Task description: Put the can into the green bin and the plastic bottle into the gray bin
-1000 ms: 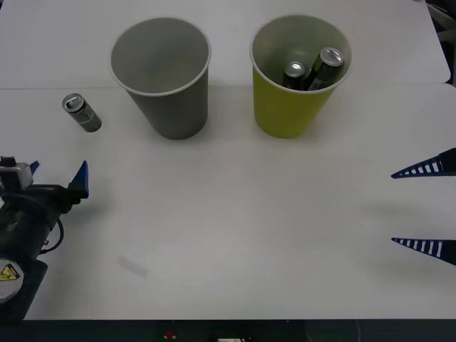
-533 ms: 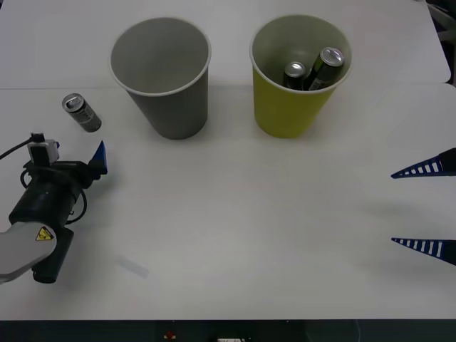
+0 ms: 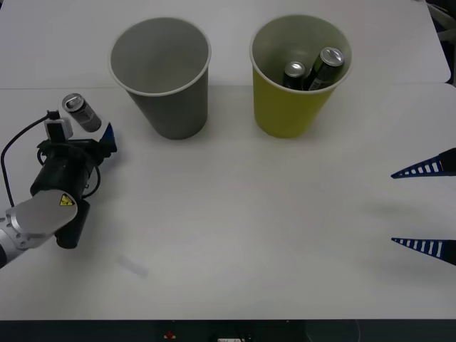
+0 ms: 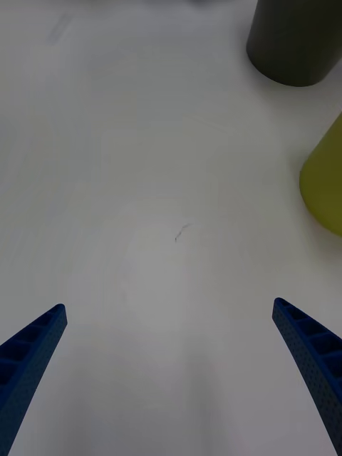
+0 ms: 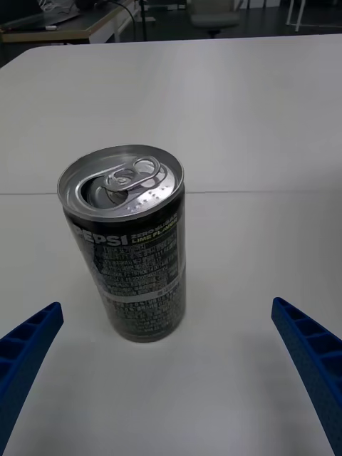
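Black and silver, the can (image 3: 82, 113) stands upright on the white worktop (image 3: 235, 214), left of the gray bin (image 3: 162, 75), with the spread, empty left pincer (image 3: 89, 135) just short of it. A skewed approach could tip it. The left wrist view shows its Pepsi label; the front view shows two cans inside the green bin (image 3: 296, 78). The right pincer (image 3: 427, 206) idles, spread, far right.

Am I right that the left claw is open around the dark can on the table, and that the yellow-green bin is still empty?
Not quite: the yellow-green tapered bin already holds two cans, as the front view shows. The open left claw does face the small dark drink can.
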